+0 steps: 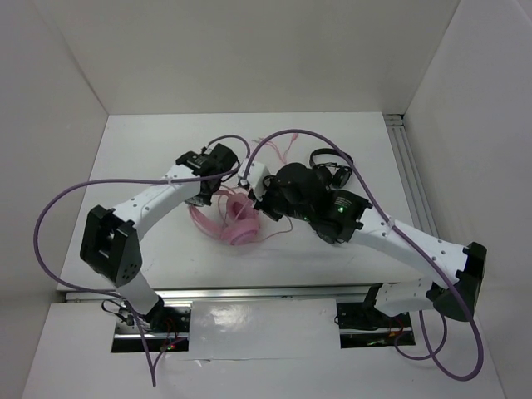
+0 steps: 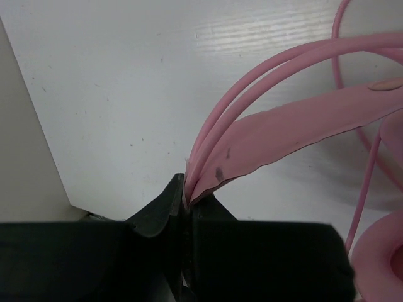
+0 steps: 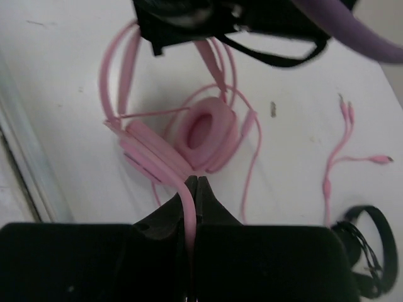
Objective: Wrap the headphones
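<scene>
Two claws pinch the headphones (image 3: 203, 133) — left claw (image 2: 186, 189) on headband (image 2: 302, 126), right claw (image 3: 194, 185) on cable (image 3: 187, 211).

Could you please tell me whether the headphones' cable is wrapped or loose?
Loose: the cable trails across the table to its plugs, one strand pinched in the right tool.

Headphones (image 3: 217, 148): smooth pink plastic, padded earcups. Table (image 2: 126, 94): white, matt, speckled. Jaws: matt black plastic.
</scene>
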{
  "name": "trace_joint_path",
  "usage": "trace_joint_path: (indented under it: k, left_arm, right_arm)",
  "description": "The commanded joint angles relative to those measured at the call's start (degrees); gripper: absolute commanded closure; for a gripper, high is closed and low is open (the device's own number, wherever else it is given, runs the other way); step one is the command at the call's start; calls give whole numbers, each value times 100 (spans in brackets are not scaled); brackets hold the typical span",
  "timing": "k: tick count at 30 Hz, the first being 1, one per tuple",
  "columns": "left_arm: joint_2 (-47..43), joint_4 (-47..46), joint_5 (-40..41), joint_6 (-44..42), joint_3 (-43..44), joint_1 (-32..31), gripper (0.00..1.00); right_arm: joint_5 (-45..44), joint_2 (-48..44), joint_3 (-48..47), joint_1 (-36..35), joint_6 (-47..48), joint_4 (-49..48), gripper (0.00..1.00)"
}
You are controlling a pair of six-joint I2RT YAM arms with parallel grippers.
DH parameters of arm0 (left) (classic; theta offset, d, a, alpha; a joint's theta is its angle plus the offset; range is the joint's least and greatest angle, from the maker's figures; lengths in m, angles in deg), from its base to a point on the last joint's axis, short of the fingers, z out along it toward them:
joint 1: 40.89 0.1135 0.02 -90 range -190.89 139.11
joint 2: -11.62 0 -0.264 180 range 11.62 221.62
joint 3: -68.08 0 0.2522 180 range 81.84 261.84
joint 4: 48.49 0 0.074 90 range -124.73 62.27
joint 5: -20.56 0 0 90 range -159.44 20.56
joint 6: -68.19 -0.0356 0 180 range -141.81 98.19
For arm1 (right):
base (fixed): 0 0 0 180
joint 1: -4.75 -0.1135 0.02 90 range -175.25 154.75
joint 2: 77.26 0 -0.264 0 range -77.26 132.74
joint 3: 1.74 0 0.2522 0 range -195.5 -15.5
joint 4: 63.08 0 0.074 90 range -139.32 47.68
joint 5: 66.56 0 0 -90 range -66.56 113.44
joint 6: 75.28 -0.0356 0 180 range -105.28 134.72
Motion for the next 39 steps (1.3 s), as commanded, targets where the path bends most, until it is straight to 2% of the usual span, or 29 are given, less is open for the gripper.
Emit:
trace_joint_path:
  k: [1, 4, 6, 8, 9, 12, 14, 20, 21, 26, 27, 29, 30, 32, 33, 34, 36, 39]
  left_arm:
    - [-683, -692, -356, -316, -83, 90, 100]
    - [-816, -693, -779, -491, -206, 38, 100]
    - [-948, -693, -1103, -544, -258, -112, 100]
    - [-1184, -693, -1393, -675, -389, -296, 100]
    - [-1281, -693, -1664, -728, -443, -375, 100]
    - [-1571, -746, -1965, -913, -523, -735, 100]
    - [-1790, -545, -2027, -913, -575, -1033, 100]
    - [-2405, -272, -2150, -913, -173, -1386, 100]
    - [-2468, -88, -2150, -966, -49, -1517, 100]
    - [-2521, 502, -1992, -966, 1108, -1816, 100]
    - [-2521, 502, -1992, -966, 1278, -1817, 100]
    - [-2468, 573, -1992, -914, 1777, -1817, 100]
    - [-2468, 625, -1992, -861, 1928, -1817, 100]
    - [-2468, 678, -1870, -642, 2410, -1817, 100]
    - [-2416, 765, -1791, -571, 2570, -1817, 100]
    - [-2416, 766, -1790, -431, 2719, -1817, 100]
    - [-2416, 818, -1737, -377, 3080, -1817, 100]
    - [-2363, 897, -1616, -132, 3519, -1817, 100]
  right_arm:
    - [-1121, -204, -440, 80, 432, 186, 100]
    - [-1796, -318, -510, 81, 633, 64, 100]
    - [-2499, -493, -317, 81, 704, -593, 100]
    - [-2712, -721, 218, 159, 888, -1139, 100]
    - [-3000, -723, 568, 212, 889, -1838, 100]
    - [-2942, -680, 756, 572, 1021, -2545, 100]
    - [-2461, -312, 495, 1044, 960, -2600, 100]
    - [-1879, 304, 211, 1591, 959, -2617, 100]
    - [-1391, 375, 106, 1644, 959, -2548, 99]
    - [-202, 745, -412, 1838, 714, -2118, 91]
    - [610, 832, -605, 1917, 574, -1960, 84]
    - [1624, 981, -677, 2179, 100, -1889, 74]
    - [2717, 1043, -677, 2277, -320, -2071, 67]
    - [3672, 1272, -599, 2532, -875, -2466, 60]
    - [4329, 1351, -406, 2585, -1156, -3069, 57]
    - [4519, 1439, -274, 2585, -1724, -3449, 54]
    - [4809, 1755, 24, 2585, -2237, -4545, 49]
    - [5021, 2396, 26, 2533, -3108, -5366, 46]
